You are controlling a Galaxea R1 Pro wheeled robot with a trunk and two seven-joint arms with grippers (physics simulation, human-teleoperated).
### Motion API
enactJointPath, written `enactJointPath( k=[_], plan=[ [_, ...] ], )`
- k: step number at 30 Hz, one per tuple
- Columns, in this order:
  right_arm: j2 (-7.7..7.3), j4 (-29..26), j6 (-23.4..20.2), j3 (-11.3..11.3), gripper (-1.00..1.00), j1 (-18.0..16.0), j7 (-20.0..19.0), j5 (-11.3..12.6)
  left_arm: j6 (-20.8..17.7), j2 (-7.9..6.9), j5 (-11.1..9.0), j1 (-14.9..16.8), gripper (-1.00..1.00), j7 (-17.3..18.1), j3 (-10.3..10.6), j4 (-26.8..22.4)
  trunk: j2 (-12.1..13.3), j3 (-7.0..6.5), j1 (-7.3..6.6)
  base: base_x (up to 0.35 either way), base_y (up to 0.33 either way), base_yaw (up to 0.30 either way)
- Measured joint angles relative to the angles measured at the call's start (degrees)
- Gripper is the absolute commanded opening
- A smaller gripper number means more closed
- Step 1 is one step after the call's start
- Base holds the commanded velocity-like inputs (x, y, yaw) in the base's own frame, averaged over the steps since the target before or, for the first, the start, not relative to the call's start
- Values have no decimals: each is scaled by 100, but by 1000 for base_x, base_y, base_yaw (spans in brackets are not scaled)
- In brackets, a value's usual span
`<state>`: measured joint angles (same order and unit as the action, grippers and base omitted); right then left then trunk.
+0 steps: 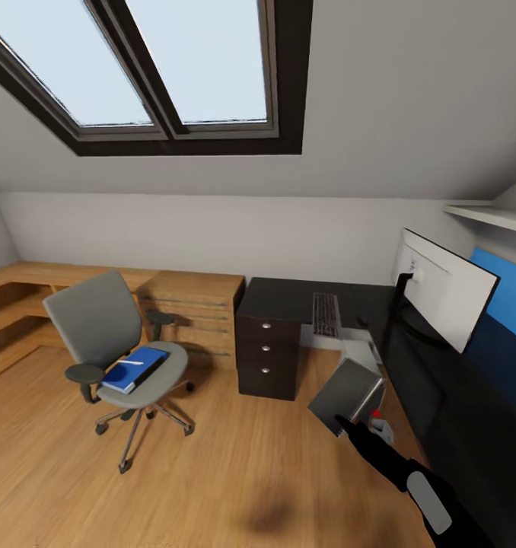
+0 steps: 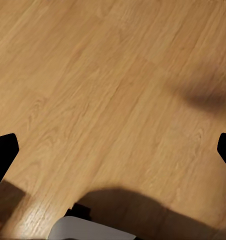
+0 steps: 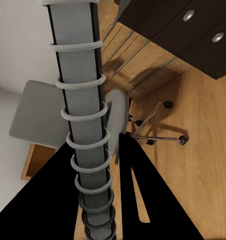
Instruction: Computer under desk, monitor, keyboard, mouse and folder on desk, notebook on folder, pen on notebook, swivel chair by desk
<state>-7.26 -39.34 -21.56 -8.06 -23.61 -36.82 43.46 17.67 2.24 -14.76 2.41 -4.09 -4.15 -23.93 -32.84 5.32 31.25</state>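
The notebook [image 1: 348,392], a grey spiral-bound pad, hangs tilted in the air in front of the drawer unit [image 1: 267,350], just off the floor side of the tabletop [image 1: 288,298]. The right pincer [image 1: 343,423] is clenched on its lower corner; in the right wrist view the ringed spine [image 3: 85,120] runs straight up from between the black fingers [image 3: 143,200]. Something small and red sits just beside that pincer, too small to make out.

On the glossy black tabletop the keyboard [image 1: 326,313] lies flat near the corner, and the monitor [image 1: 441,285] stands further along with its white back turned to the room. A pale grey box shows low beneath the tabletop, behind the notebook; I cannot tell what it is.

Well apart, out on the wooden floor [image 1: 235,464], stands the swivel chair [image 1: 98,320], with the blue folder [image 1: 136,367] lying on its seat. Behind the chair is a low oak chest [image 1: 197,304] against the wall, touching the side of the drawer unit.

The left pincer [image 2: 113,150] is released, its two dark fingertips [image 2: 3,150] spread wide over bare floorboards
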Motion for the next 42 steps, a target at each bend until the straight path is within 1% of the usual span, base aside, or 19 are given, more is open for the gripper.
enactJointPath(
  k=[5, 11, 35, 42],
  plan=[
    [4, 0, 3, -6, -100, 0, -5, -2, 0, 0, -1, 0, 100, 0, 4, 2, 0, 22, 0, 0, 0, 238],
    [1, -2, 6, -11, -100, 1, -20, 6, 0, 4, -1, 2, 100, 2, 6, 2, 0, 35, 0, 0, 0, 86],
    [-30, 8, 13, -19, -100, 1, -29, 0, -10, 18, 7, 2, 100, 30, 22, 2, 0, 38, 0, 0, 1, 5],
    [-38, 69, 18, -17, -100, 2, -34, -4, -15, 24, 9, 1, 100, 39, 22, 8, 0, 39, -1, 72, 161, 0]
  ],
)
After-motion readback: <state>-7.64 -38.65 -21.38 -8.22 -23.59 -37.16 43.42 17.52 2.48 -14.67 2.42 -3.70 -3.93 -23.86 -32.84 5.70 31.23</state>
